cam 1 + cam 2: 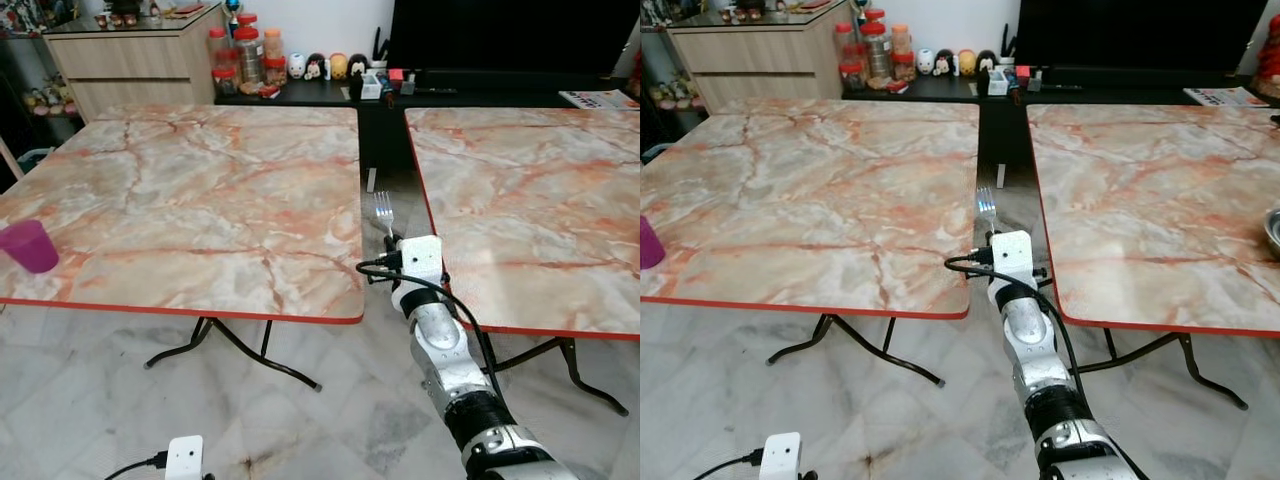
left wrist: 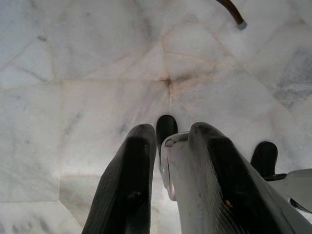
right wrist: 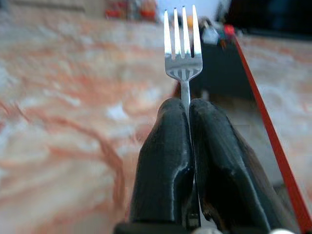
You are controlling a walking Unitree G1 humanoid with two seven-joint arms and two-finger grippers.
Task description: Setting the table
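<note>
Two square surfaces of pink-and-cream marble pattern, edged in red and carried on dark folding metal legs, are seen side by side: the left surface (image 1: 200, 200) and the right surface (image 1: 530, 210), parted by a narrow gap, over a pale marble-tiled floor (image 1: 100, 400). One fork (image 1: 384, 212), of shiny metal with four tines, is held level in the gap between the two, near their front edges; its thin handle is clamped between the two black fingers of the right hand (image 3: 188, 126), which are pressed together on it. One translucent purple cup (image 1: 28, 246) is set at the left edge of the left surface. A rounded metal rim (image 1: 1271, 230), possibly a bowl, is cut off at the right edge of the right surface. Behind, one wooden drawer cabinet (image 1: 140, 55) and a low dark shelf with several red-lidded jars (image 1: 245, 55) and small figurines are seen. The left hand (image 2: 168, 161) hangs low over the floor, its fingers slightly apart, with a pale rounded object of unclear kind beyond them.
</note>
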